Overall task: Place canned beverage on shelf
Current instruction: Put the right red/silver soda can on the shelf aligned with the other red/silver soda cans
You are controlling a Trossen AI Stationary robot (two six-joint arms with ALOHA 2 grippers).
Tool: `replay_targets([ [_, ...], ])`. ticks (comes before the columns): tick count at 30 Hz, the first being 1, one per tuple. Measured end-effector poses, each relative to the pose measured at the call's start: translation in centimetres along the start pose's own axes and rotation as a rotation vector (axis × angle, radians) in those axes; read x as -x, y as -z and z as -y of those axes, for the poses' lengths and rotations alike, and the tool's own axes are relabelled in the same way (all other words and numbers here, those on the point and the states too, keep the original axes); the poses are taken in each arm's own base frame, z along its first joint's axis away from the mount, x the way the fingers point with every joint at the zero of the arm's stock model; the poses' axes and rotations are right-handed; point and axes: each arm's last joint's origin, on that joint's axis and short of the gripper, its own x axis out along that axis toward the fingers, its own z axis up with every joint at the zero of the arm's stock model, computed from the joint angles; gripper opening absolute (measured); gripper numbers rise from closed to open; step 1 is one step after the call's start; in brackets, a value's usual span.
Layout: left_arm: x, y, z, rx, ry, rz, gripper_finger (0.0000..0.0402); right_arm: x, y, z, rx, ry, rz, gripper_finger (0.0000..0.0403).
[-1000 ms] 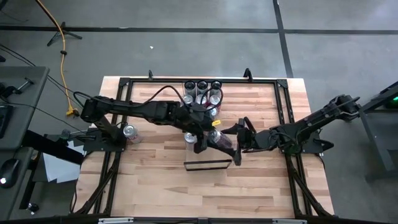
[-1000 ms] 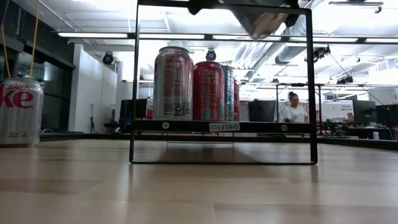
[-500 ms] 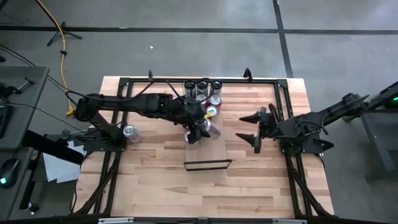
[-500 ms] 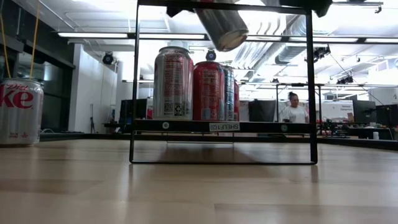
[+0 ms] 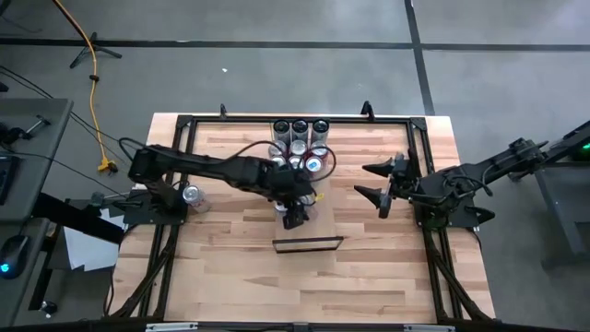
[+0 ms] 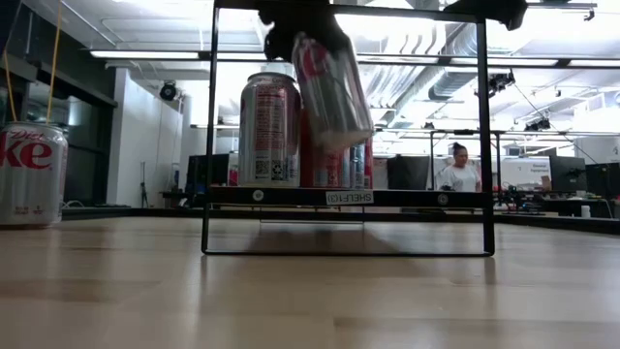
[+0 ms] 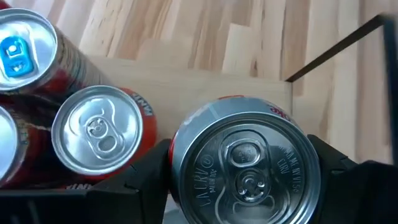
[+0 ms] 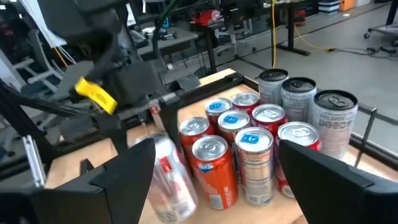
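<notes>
A red and silver canned beverage (image 6: 329, 87) hangs tilted above the shelf (image 6: 291, 196), a pale board in a black wire frame (image 6: 481, 136). My left gripper (image 5: 293, 212) is shut on this can; its top (image 7: 245, 168) fills the left wrist view. Several more cans (image 5: 300, 138) stand upright on the shelf's far part. My right gripper (image 5: 376, 182) hovers open and holds nothing, off to the right of the shelf. My left gripper pinches the can's side wall just below the top rim (image 7: 180, 155), one finger (image 7: 146, 183) on each side. The fingers come from above, slanting down. The can hangs tilted, top up, its bottom (image 6: 351, 136) clear of the shelf board.
A Diet Coke can (image 5: 192, 195) stands on the butcher-block table (image 5: 230, 267) at the left. Red cans (image 7: 96, 134) stand right beside the held can. A black frame (image 5: 184, 124) rims the table. A person (image 6: 457, 167) sits far off in the room.
My right gripper has drawn back from the can toward the table's right edge and stayed open. My left gripper has tipped downward; the can it holds has swung from nearly level at the frame's top to steeply upright and come down closer to the shelf.
</notes>
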Motion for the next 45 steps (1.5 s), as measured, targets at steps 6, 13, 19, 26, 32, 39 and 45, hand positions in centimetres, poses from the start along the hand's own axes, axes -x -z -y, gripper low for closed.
replay_targets([
  [6, -2.0, 0.1, -0.2, -0.054, -0.014, -0.035, 0.0207, -0.6, 0.5, -0.3, -0.026, 0.01, -0.027, 0.0326],
  [13, -3.5, 0.4, -0.1, -0.125, -0.021, -0.082, 0.0207, -1.4, 1.3, -0.9, -0.038, 0.025, -0.06, 0.0326],
  [19, -3.9, 0.6, 0.0, -0.156, -0.017, -0.104, 0.0231, -1.9, 1.8, -1.2, -0.031, 0.031, -0.08, 0.0326],
  [26, -3.9, 0.7, 0.0, -0.183, -0.016, -0.106, 0.0238, -1.9, 1.8, -1.2, -0.051, 0.032, -0.08, 0.0326],
  [32, -3.9, 0.5, 0.0, -0.182, -0.014, -0.092, 0.024, -1.9, 1.8, -1.2, -0.051, 0.032, -0.08, 0.0326],
  [39, -3.9, 0.5, 0.0, -0.189, -0.014, -0.093, 0.0241, -1.9, 1.8, -1.2, -0.051, 0.028, -0.083, 0.0326],
  [45, -3.9, 0.5, -0.1, -0.198, -0.014, -0.092, 0.0241, -1.9, 1.8, -1.2, -0.051, 0.027, -0.083, 0.0326],
])
